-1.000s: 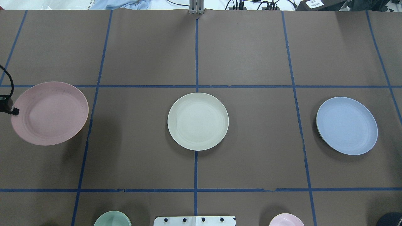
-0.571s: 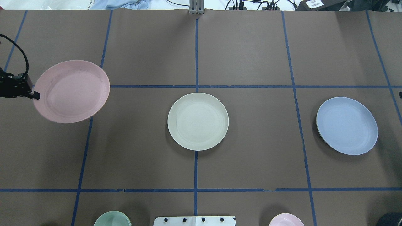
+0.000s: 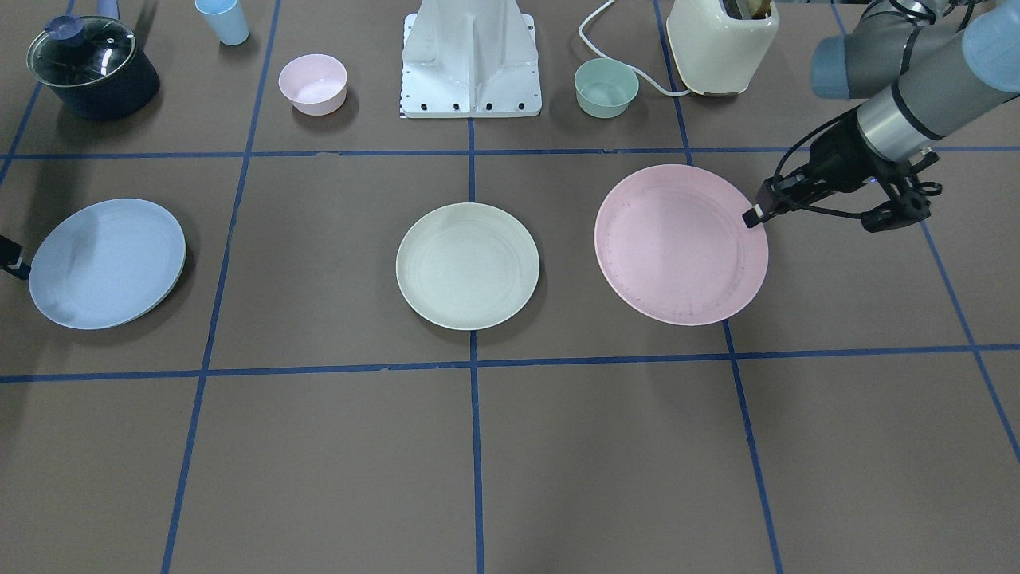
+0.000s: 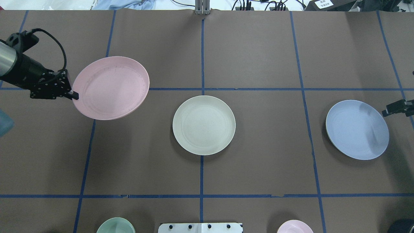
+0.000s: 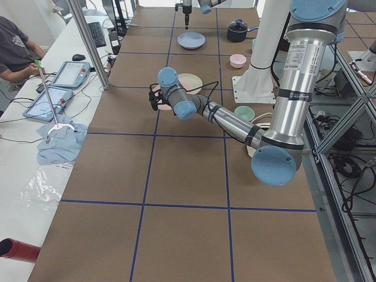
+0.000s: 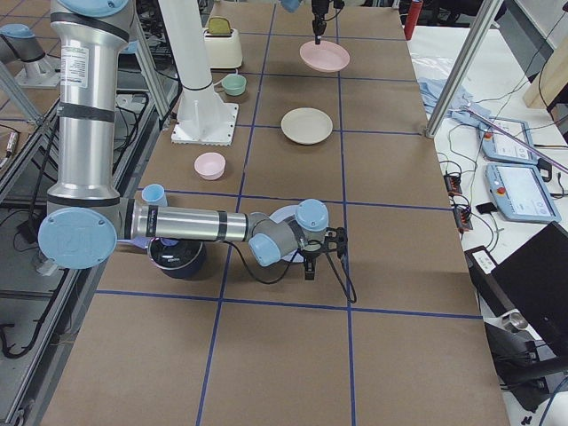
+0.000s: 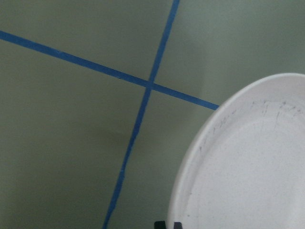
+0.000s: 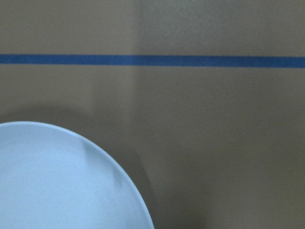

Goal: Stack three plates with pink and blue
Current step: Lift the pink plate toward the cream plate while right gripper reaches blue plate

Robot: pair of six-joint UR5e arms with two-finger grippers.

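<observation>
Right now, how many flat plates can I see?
3: the pink plate gripped by the left fingers, the cream plate in the middle, the blue plate on the robot's right.

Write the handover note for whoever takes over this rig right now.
The left gripper is shut on the rim of the pink plate, holding it above the table, to the left of the cream plate.
The right gripper is at the outer rim of the blue plate, wide open.
Cream and blue plates lie flat, well apart.
Done: pink lifted. Left: stack all three.
</observation>
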